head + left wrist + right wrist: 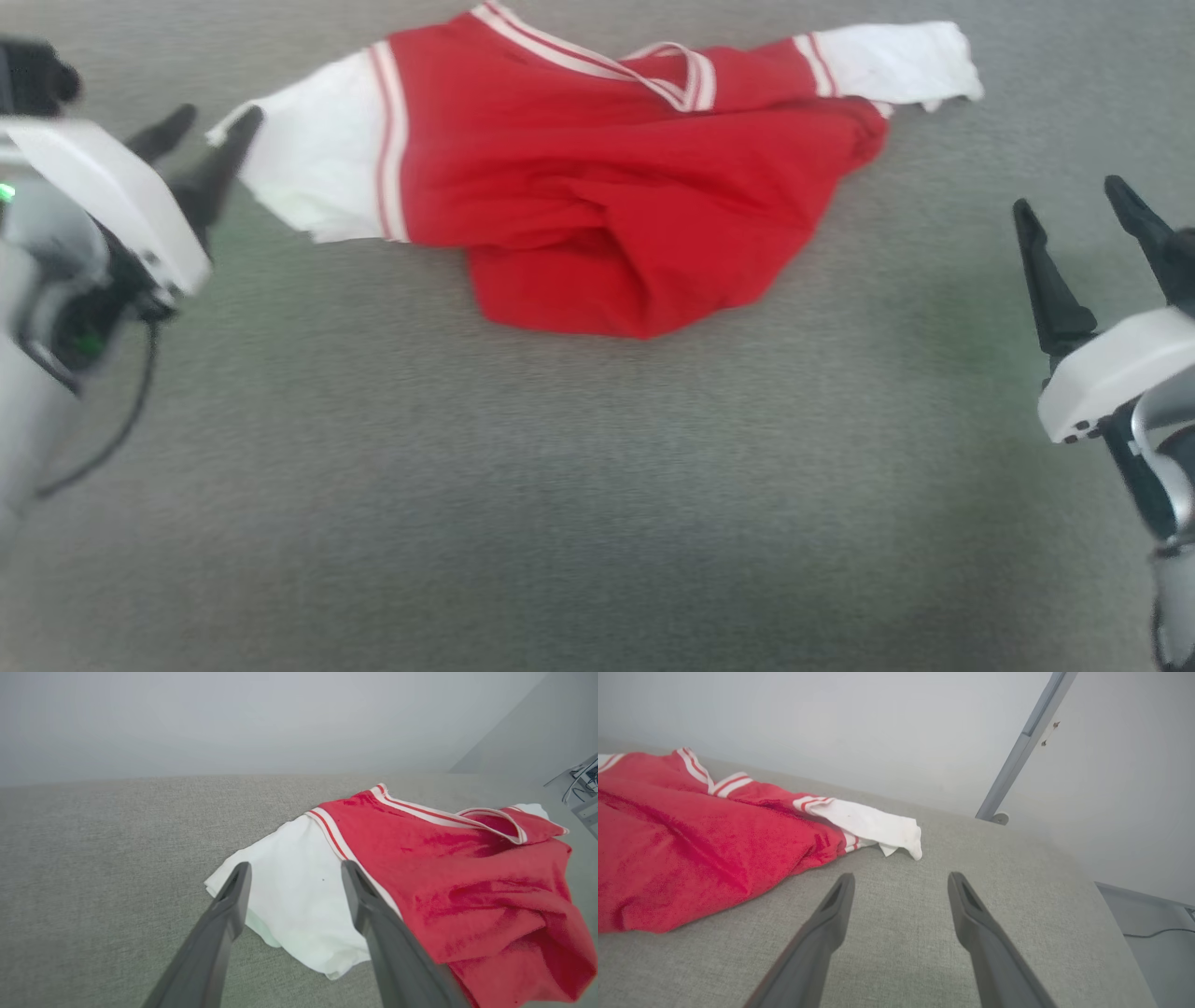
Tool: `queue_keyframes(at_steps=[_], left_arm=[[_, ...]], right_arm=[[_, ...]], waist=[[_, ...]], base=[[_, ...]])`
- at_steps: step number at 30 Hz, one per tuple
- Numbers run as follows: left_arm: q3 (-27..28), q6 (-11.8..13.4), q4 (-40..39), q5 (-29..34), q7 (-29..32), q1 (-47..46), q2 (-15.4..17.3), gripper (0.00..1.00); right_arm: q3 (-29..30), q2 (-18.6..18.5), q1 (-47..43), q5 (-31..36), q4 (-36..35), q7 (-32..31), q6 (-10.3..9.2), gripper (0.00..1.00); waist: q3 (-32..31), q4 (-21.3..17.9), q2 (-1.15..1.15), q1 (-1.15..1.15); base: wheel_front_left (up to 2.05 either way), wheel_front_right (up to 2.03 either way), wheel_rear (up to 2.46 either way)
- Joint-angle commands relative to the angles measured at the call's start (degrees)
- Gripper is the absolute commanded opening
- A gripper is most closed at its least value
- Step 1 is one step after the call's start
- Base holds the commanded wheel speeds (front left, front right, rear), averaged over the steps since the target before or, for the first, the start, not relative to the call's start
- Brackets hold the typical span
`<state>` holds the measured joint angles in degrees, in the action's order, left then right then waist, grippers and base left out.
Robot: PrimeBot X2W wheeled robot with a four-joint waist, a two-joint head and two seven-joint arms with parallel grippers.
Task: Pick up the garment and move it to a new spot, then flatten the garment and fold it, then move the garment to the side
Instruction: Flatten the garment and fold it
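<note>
The garment (607,187) lies crumpled on the grey bench (597,467), its long axis running side to side across the head view from one white sleeve to the other. The striped neck trim points away from the robot and the bunched red hem points toward it. The left sleeve (317,168) lies spread fairly flat. The right sleeve (896,61) is rumpled, and its near edge is partly tucked behind a red fold. The top of the neckline is cut off by the upper edge of the head view, and deep folds in the middle of the garment hide much of its front. The head view is also soft and blurred, so fine detail on the cloth is hard to make out. The left gripper (210,140) is at the outer edge of the garment's left sleeve with its fingers (233,896) spread wide and holding nothing. In the left wrist view the sleeve shows between and beyond them, and I cannot tell whether either tip touches the cloth. The right gripper (1071,201) is well apart from the garment's right sleeve, nearer the robot. Its fingers (966,905) are also wide open and empty, over bare bench. In the right wrist view a grey post (1017,751) rises behind the garment's right sleeve, cut off at the top edge.
</note>
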<state>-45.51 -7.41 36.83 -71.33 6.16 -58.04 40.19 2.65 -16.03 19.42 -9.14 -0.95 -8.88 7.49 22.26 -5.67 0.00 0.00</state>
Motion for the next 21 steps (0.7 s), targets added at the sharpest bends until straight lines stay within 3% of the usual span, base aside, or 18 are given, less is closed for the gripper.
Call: queue_keyframes(at_steps=[1,5,7,9,14,17,21], left_arm=[[-0.68,-0.06,-1.16,1.37,-3.88,2.14,-0.14,1.0],[-1.75,-0.06,-4.21,5.2,-16.9,6.12,-1.46,1.0],[-1.71,0.13,-4.91,7.69,-20.14,7.96,-2.78,1.0],[-0.83,1.03,-6.68,11.22,-21.22,9.88,-4.33,1.0],[10.23,5.03,-16.91,22.4,-21.37,18.41,-8.85,1.0],[16.54,5.71,-23.01,28.4,-21.39,23.9,-11.55,1.0],[22.27,4.91,-28.36,33.67,-21.4,30.87,-14.63,1.0]], right_arm=[[-1.63,-2.08,1.12,-0.98,0.47,-1.26,0.01,1.0],[-8.63,-10.72,4.59,-3.37,1.7,-5.46,0.01,1.0],[-12.34,-15.37,7.02,-4.86,2.27,-7.49,0.0,1.0],[-15.18,-19.31,10.02,-6.72,2.94,-9.36,0.01,1.0],[-24.85,-29.06,17.41,-11.26,4.4,-13.71,0.01,1.0],[-31.11,-34.8,22.06,-13.87,5.21,-16.07,0.0,1.0],[-38.34,-39.3,27.41,-18.21,5.94,-18.19,0.0,1.0]], waist=[[-1.0,1.98,0.0,0.0],[-1.19,5.57,0.0,0.0],[-0.98,7.47,0.0,0.0],[-0.5,9.28,0.0,0.0],[1.17,13.39,0.0,0.0],[2.28,15.28,0.0,0.0],[3.6,17.1,0.0,0.0]], base=[[0.0,0.0,0.0],[0.0,0.0,0.0],[0.0,0.0,0.0],[0.0,0.0,0.0],[0.0,0.0,0.0],[0.0,0.0,0.0],[0.0,0.0,0.0]])
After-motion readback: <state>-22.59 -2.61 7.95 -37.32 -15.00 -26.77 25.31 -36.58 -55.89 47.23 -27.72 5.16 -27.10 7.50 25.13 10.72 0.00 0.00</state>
